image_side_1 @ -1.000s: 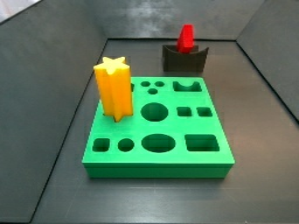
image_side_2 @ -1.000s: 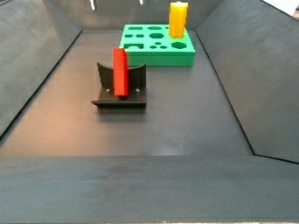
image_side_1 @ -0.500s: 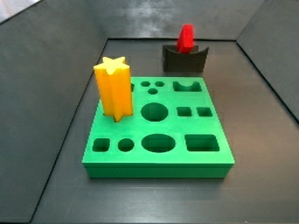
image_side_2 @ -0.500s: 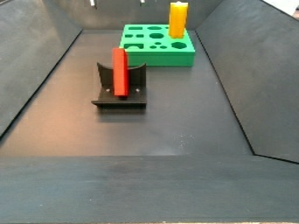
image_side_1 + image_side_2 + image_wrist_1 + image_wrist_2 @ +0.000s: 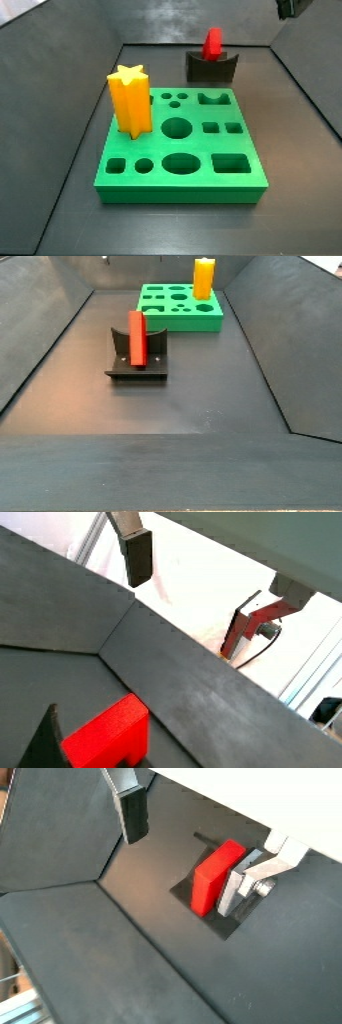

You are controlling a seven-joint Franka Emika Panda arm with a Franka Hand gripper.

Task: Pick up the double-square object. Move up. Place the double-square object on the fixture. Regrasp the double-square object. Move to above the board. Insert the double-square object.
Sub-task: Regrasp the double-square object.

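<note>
Stood upright in the fixture (image 5: 136, 359), open above: the double-square object (image 5: 135, 334). Hung high and well clear, jaws spread with nothing between: the gripper (image 5: 198, 830), barely visible at a side view's top corner (image 5: 286, 8). Rose from the board (image 5: 179, 147) as the only tall obstacle: the yellow star prism (image 5: 128, 99). Lay bare between fixture and board: dark floor (image 5: 201, 376).

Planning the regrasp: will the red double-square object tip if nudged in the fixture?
Probably somewhat: the double-square object stands tall and narrow in the fixture, whose notch likely steadies it. It looks rigid with flat sides. The gripper is open, above it.
</note>
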